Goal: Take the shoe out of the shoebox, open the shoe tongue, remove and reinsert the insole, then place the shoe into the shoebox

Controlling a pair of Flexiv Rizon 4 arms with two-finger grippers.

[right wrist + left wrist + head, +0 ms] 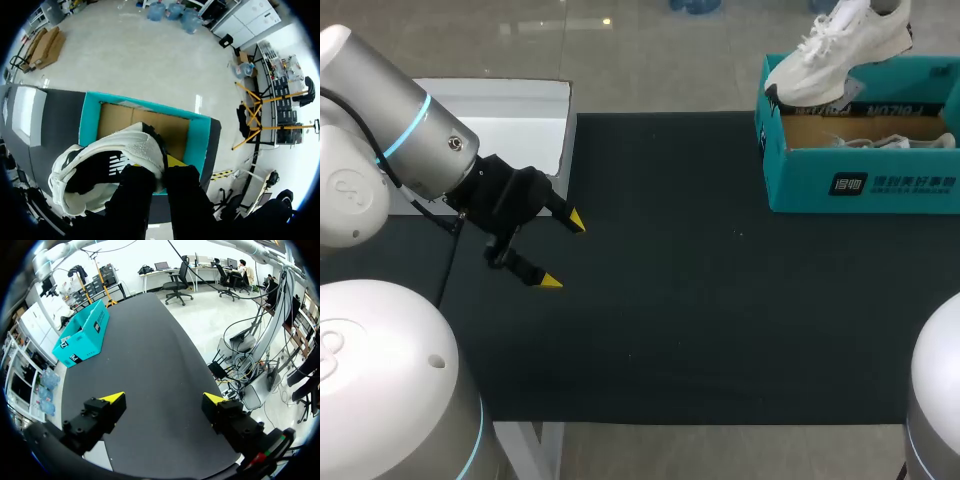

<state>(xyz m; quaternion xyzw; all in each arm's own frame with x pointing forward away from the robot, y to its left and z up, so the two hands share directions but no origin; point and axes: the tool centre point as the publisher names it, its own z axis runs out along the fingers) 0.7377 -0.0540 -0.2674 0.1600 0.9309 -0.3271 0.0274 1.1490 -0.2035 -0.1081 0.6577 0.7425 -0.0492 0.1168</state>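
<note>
**Figure. One shoe held above one open shoebox**

Count: two shoes [840, 50], one shoebox [860, 180], one white tray [500, 125], two arms.

Shoe: white, with a textured upper, white laces and a thick pale sole that carries a dark patch at the toe. It hangs in the air over the shoebox, clear of it, with the toe tilted down above the box's left wall. In the right wrist view the shoe's [115, 160] dark opening faces the camera. The right hand [160, 172] is clamped on the rim at the heel — one black finger on either side of it, with one yellow tip showing.

Shoebox: teal outside, brown cardboard inside, lid off. It stands at the far right of the black counter [700, 300]. The other shoe, also pale, lies on its floor. The left wrist view shows the same shoebox [82, 335] far ahead of the left arm's fingers.

Left hand [564, 251]: it hovers over the left part of the counter — fingers wide apart, nothing between them, well apart from the shoebox. The white tray lies at the far left corner, behind this hand.
</note>
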